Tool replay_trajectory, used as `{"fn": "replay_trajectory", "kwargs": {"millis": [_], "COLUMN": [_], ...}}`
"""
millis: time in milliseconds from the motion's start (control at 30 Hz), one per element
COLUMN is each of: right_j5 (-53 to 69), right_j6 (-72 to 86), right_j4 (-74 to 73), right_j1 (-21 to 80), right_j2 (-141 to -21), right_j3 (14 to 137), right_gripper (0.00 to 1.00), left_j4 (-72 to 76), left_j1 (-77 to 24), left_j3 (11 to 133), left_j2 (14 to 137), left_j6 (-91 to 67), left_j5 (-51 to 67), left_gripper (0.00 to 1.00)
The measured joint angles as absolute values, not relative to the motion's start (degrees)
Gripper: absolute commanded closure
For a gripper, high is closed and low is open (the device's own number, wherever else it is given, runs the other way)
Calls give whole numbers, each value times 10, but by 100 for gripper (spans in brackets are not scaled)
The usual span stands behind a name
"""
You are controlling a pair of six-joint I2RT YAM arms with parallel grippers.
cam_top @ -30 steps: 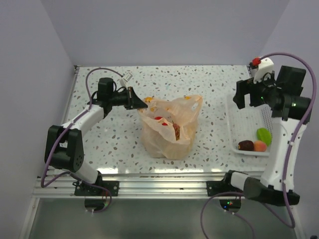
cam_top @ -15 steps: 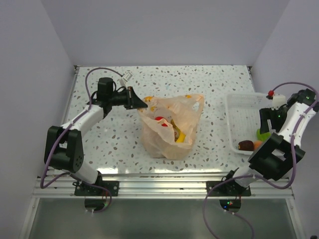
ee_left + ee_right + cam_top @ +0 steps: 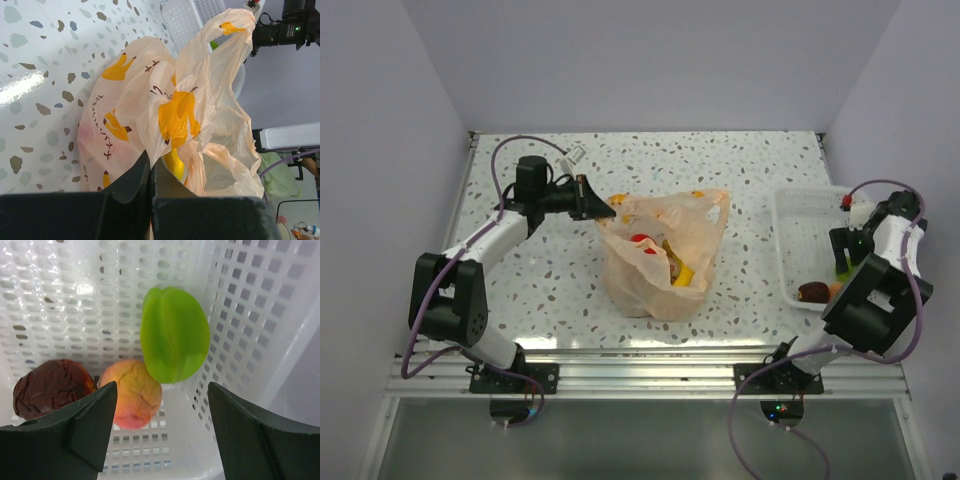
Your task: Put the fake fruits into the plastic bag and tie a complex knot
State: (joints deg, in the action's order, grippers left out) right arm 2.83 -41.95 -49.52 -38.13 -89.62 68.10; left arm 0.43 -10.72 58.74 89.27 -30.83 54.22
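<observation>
Thin translucent peach-orange plastic bag [image 3: 665,255] stands upright, white perforated plastic basket [image 3: 798,212] off to its right. The left gripper [image 3: 603,208] is clamped on the bag's rim. The right gripper [image 3: 161,392], fingers spread, hangs over the basket's glossy green [image 3: 175,332], orange-pink [image 3: 132,395] and wrinkled maroon [image 3: 50,387] toy fruits.

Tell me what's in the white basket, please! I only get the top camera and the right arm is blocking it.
Observer: Three fruits lie in the basket: a green fruit, a peach and a dark red fruit.
Operator: Is the arm grabbing one?
Observer: No. The right fingers stand open above them, one on each side, with nothing gripped.
Operator: What's the left arm doing?
Observer: The left fingers are shut on a fold of the bag, and a yellow banana shows inside, just past them.
</observation>
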Motion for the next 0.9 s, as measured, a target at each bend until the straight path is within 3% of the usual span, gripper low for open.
{"fn": "replay_trajectory", "kwargs": {"millis": [367,500,533,633,900], "right_j5": [-6,-23,-26,-33,32], "right_j6": [-385,-381,-380,-376,-359], "right_j4": [-425,-408,-405,-402,-476], "right_j1": [-341,-341,-341,-341,-336], "right_j2": [-950,-960,-961,-961,-950], "right_j3": [651,651,651,655,719], "right_gripper": [29,46,56,72,80], "left_j4": [2,2,2,2,-6], "left_j1": [-107,-106,-106,-106,-106], "left_j3": [587,587,587,587,591], "left_j2": [893,893,893,893,893], "left_j6": [-303,-303,-303,-303,-293], "left_j5": [542,542,542,542,541], "left_gripper": [100,100,100,100,100]}}
